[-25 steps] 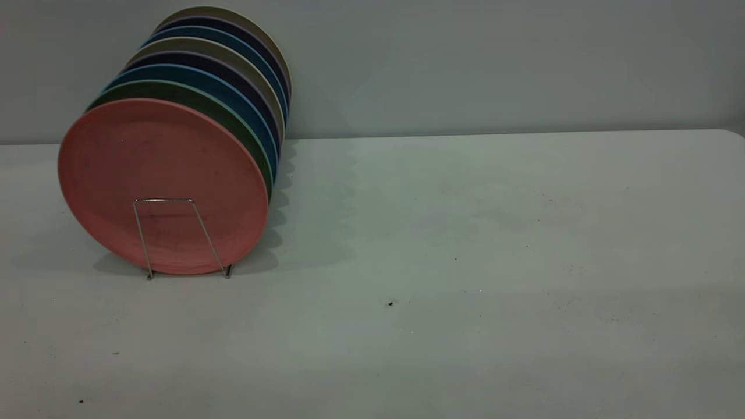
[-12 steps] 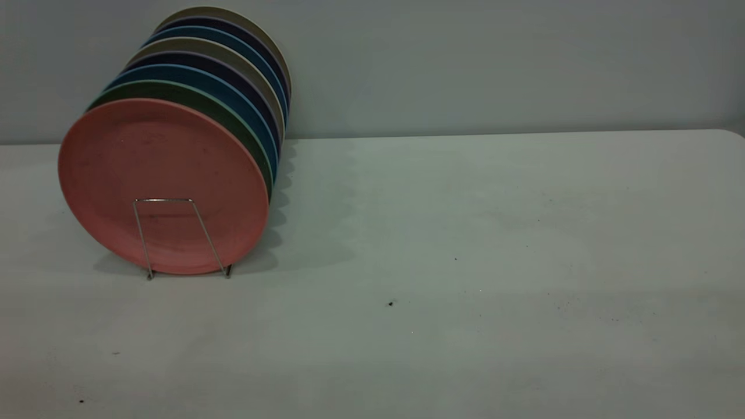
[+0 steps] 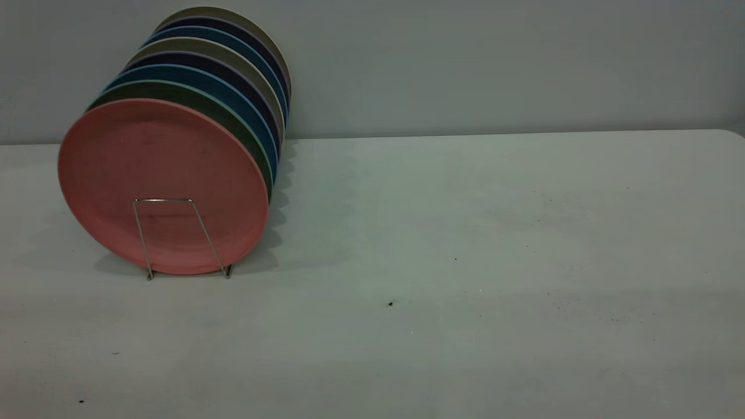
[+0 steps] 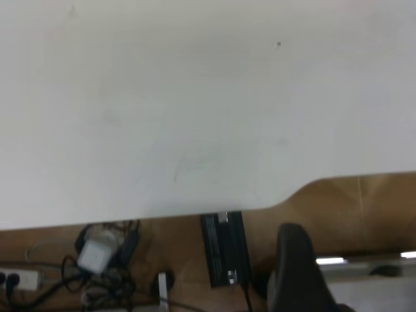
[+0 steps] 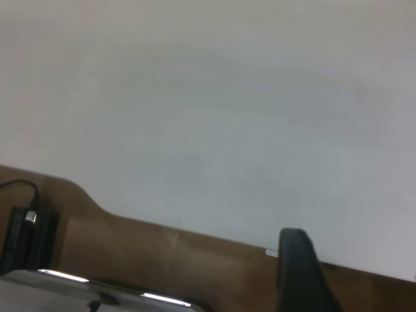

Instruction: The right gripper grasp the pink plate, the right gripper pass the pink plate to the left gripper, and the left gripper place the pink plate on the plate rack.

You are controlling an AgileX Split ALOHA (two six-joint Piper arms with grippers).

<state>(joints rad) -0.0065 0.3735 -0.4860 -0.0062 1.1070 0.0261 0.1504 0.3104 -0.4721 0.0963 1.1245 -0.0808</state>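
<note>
The pink plate (image 3: 157, 180) stands upright at the front of a row of plates on the plate rack (image 3: 169, 233), at the table's left in the exterior view. A silver wire loop of the rack crosses the plate's lower face. Neither gripper shows in the exterior view. My left gripper (image 4: 296, 266) appears in the left wrist view only as a blurred black shape past the table's edge, away from the plate. My right gripper (image 5: 299, 270) appears in the right wrist view as a black shape at the table's edge. Neither holds anything that I can see.
Behind the pink plate stand a green plate (image 3: 192, 99), blue, dark and beige plates (image 3: 233, 52). The white table (image 3: 465, 233) stretches to the right. Below the table edge in the left wrist view lie cables and a power adapter (image 4: 97, 257).
</note>
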